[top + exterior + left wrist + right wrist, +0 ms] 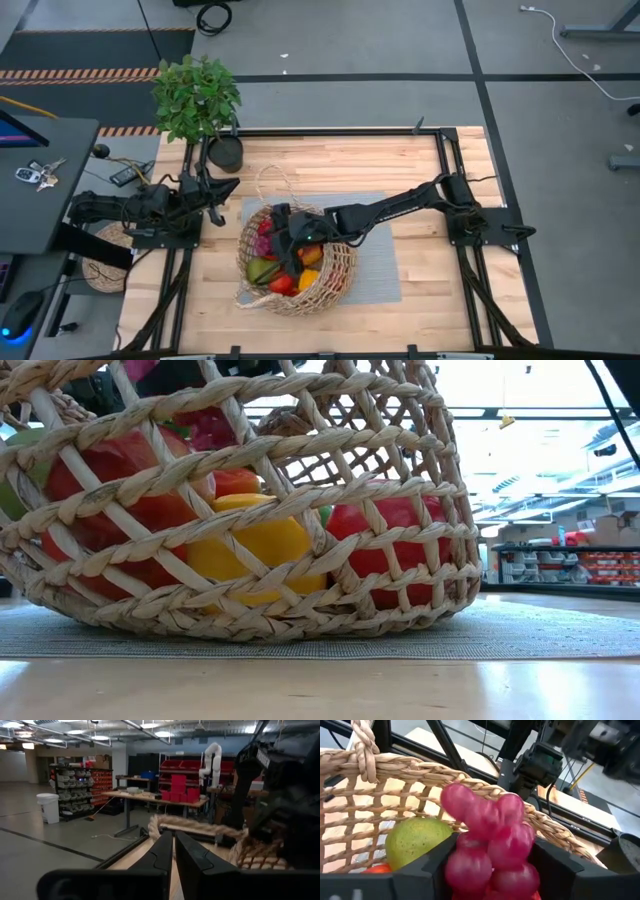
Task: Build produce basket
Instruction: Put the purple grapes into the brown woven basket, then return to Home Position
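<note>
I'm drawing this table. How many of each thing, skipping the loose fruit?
Large round tan wicker basket: 1
Leafy green potted plant: 1
Flat grey mat: 1
Purple-red grape bunch: 1
Dark grippers: 2, left gripper, right gripper
Total: 6

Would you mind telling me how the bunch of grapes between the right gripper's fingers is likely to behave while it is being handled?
The grapes are a lumpy cluster of smooth, glossy balls, so they may slip or twist between the right gripper fingers. The cluster looks moulded, so probably stiff and light. Released inside the basket, it would likely settle against the other produce rather than roll far.
</note>
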You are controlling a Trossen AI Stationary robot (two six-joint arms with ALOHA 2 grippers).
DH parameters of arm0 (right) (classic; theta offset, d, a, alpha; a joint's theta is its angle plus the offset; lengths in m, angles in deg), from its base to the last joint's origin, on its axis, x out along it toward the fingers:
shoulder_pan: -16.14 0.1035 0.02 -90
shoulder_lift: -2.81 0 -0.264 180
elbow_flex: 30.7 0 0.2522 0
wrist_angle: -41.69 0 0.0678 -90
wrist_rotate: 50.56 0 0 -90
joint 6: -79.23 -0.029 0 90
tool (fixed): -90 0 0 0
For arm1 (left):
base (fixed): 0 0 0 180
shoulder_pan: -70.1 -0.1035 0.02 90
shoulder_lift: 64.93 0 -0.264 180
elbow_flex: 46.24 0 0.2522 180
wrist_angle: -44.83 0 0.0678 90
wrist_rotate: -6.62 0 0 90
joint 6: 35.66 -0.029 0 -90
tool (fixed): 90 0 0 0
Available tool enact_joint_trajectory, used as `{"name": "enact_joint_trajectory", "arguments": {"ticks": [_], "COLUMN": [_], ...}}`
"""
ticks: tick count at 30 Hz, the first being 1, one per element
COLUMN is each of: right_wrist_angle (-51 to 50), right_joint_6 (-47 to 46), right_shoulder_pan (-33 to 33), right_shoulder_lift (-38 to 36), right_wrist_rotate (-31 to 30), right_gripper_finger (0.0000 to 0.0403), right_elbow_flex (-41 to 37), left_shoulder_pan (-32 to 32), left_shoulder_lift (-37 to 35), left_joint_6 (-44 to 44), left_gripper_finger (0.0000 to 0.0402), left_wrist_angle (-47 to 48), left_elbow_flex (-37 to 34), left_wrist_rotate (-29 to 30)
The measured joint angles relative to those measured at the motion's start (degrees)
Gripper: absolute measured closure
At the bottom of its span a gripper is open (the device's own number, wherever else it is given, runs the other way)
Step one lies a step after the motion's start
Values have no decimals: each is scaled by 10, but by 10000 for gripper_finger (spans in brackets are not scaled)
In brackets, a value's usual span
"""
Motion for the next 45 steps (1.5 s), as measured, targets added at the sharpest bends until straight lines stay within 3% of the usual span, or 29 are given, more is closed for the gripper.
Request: {"name": "enact_joint_trajectory", "arguments": {"ticks": [9,13,18,24,33,45], "right_wrist_angle": [2,-8,-43,-101,-9,224], "right_joint_6": [9,41,63,34,-43,-108], "right_shoulder_pan": [0,7,19,40,73,109], "right_shoulder_lift": [-4,-25,-79,-155,-335,-585], "right_wrist_rotate": [-16,-76,-162,-193,-275,-208], "right_gripper_finger": [100,75,73,93,96,97], "right_elbow_flex": [4,21,24,3,-253,-610], "left_shoulder_pan": [0,0,0,0,0,0], "left_shoulder_lift": [3,3,4,4,4,4], "left_joint_6": [0,0,0,0,0,0], "left_gripper_finger": [368,373,371,366,373,371], "left_wrist_angle": [2,2,0,-1,-1,-4], "left_elbow_flex": [0,0,0,0,0,0], "left_wrist_rotate": [0,0,-1,0,0,0]}}
